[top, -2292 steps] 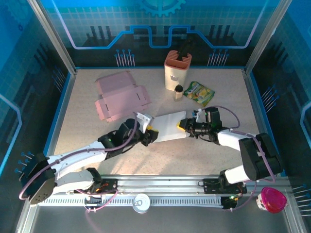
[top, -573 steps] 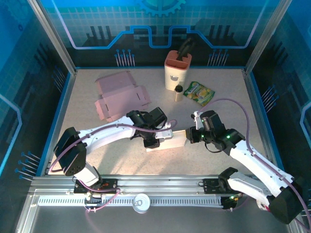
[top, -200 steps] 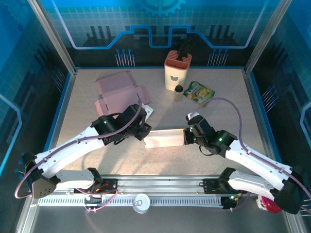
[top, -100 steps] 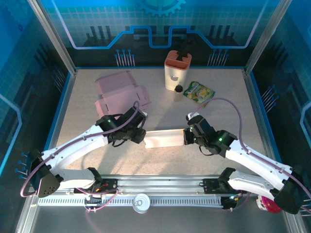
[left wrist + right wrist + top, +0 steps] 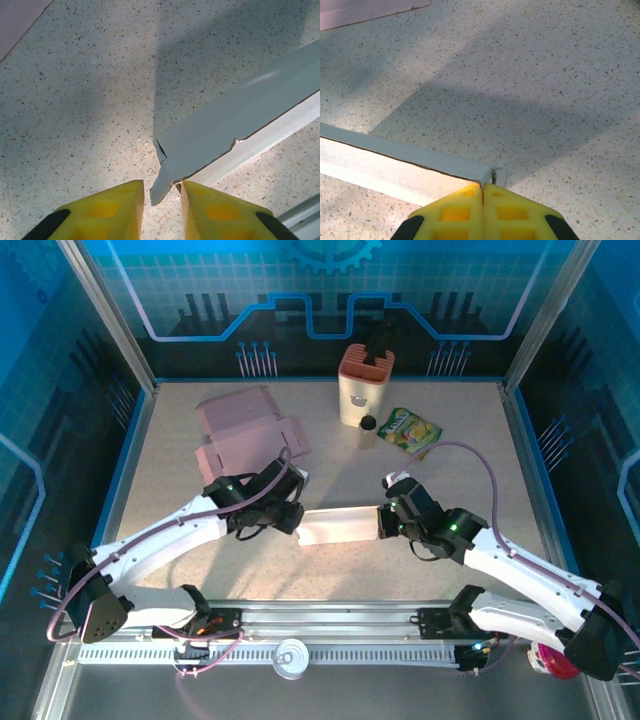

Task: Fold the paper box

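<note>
The box (image 5: 338,526) is white paperboard, collapsed into a long, narrow strip lying left to right. A grey upper panel slopes over a paler lower layer. Its left end has a ragged edge and a small pointed flap (image 5: 161,182). Its right end is pinched in the right gripper (image 5: 483,187).
</note>
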Controlling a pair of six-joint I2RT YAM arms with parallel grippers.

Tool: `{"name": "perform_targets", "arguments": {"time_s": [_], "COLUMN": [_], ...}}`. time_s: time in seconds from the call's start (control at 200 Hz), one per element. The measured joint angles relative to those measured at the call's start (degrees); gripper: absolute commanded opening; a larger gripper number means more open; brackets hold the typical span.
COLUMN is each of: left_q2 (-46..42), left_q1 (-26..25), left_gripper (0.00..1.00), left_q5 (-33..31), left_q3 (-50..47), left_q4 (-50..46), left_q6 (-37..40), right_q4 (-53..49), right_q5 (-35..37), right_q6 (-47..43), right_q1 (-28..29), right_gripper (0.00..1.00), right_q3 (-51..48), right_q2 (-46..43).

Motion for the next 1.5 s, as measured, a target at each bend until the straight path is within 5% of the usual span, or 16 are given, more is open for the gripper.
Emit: {"name": "perform_targets", "arguments": {"time_s": [0.975, 1.501], "left_q2": [1.9, 3.0], "left_q1": [0.0, 0.2], "left_gripper": [0.0, 0.0], "left_q5": [-0.2, 0.3], "left_q3": [0.0, 0.9], "left_q4": [1.4, 1.3], "left_q6": [-2.0, -9.1], "right_q4": [0.0, 0.0], "right_q5": [0.0, 0.0], "right_q6": [0.0, 0.0], "right_q1": [0.0, 0.0], "right_gripper": [0.0, 0.0], "right_q3": [0.0, 0.0], "right_q2": [0.0, 0.0]}}
